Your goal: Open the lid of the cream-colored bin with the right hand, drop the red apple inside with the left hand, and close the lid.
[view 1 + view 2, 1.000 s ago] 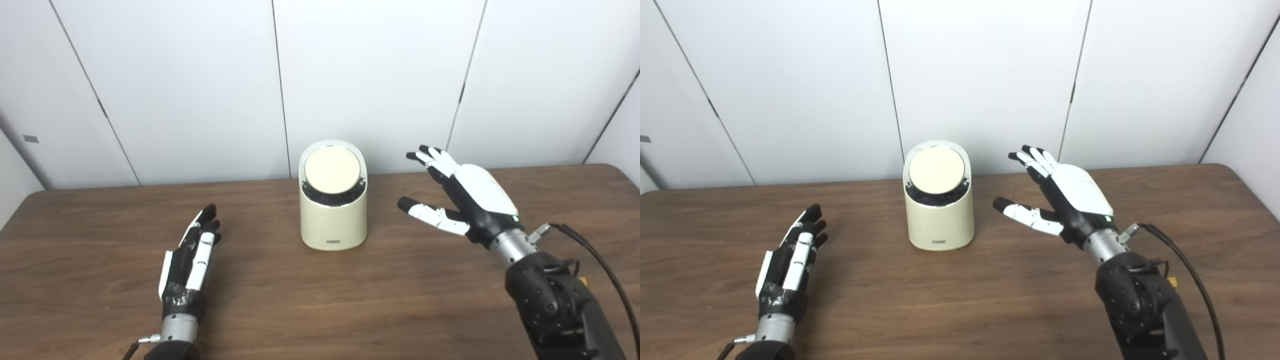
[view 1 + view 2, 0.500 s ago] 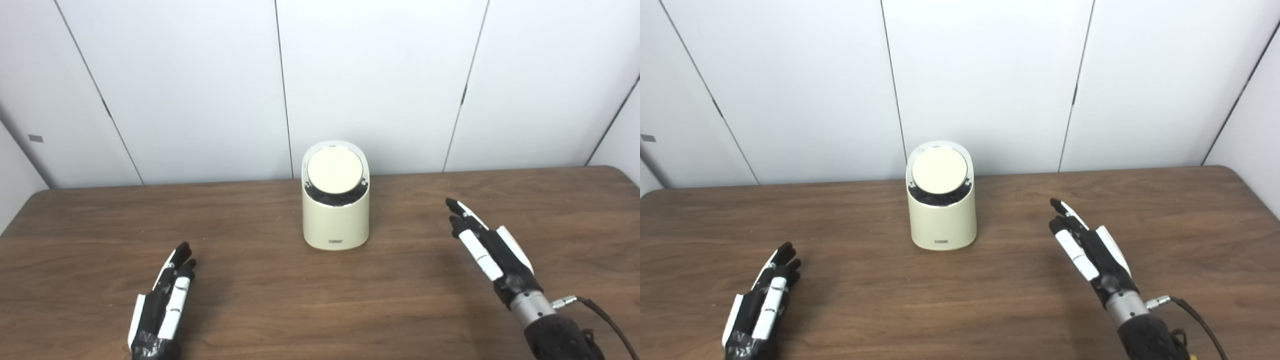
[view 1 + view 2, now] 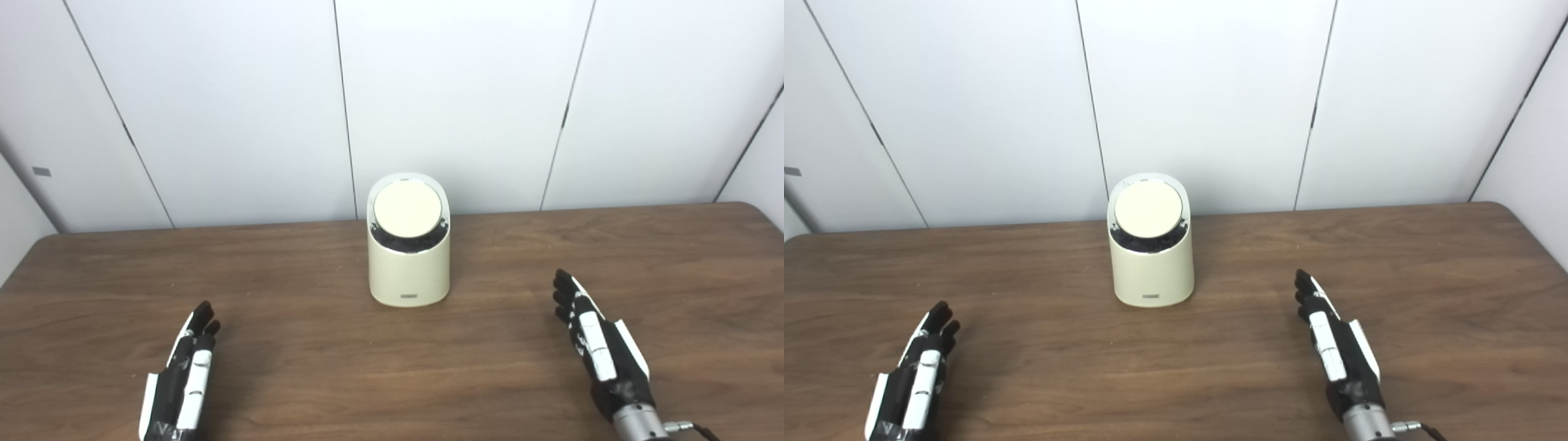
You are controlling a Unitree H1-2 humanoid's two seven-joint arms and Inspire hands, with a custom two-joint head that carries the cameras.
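Observation:
The cream-colored bin [image 3: 408, 269] stands at the middle of the brown table, toward the back. Its round lid [image 3: 407, 209] lies shut on the slanted top, with a dark gap along its lower rim. No red apple shows in either view. My left hand [image 3: 180, 383] is low at the front left, fingers straight and holding nothing. My right hand [image 3: 597, 349] is at the front right, edge-on, fingers straight and holding nothing. Both hands are well apart from the bin.
The brown wooden table [image 3: 306, 343] runs across the whole view, with its rounded back corners at left and right. White wall panels with dark seams [image 3: 343, 104] stand right behind the bin.
Both hands have drawn back toward the front edge and away from the bin. The right hand dropped from beside the lid and turned edge-on. The bin has not moved.

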